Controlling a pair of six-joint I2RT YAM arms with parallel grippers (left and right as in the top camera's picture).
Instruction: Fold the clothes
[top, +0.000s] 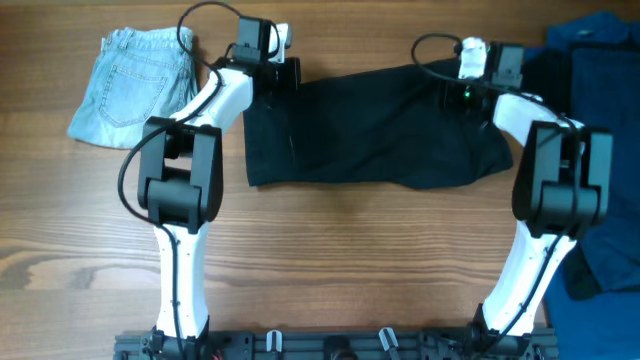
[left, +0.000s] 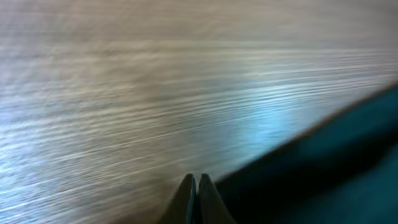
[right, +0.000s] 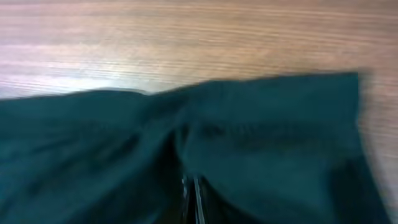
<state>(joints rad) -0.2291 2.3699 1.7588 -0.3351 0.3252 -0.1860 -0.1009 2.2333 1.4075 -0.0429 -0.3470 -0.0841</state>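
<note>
Ranging from the near table (top: 340, 240) edge outward: two arm bases are set side by side on a dark rail, the left arm (top: 180, 180) and right arm (top: 560, 180) reaching away over bare wood. Mid-table, a black garment (top: 380, 130) is laid flat as a broad band across the space between the arms, its near edge slightly wavy and its right end rounded and rumpled. At the garment's far left corner the left gripper (left: 196, 193) is lowered to the wood, jaws pressed fully together; in the left wrist view the garment's edge runs just beside the tips, and whether any cloth is caught between them cannot be told. At the far right corner the right gripper (right: 193, 199) is likewise closed tight, with creases of the garment drawn in toward its tips, so a fold of the cloth is pinched there; beyond it, the garment's far hem and bare wood are seen. Farther off, at the far left, light-blue shorts (top: 135, 85) are laid flat, back pocket upward, apart from the garment. Along the right edge, dark-blue cloth (top: 600, 60) is heaped from the far corner down beside the right arm.
</note>
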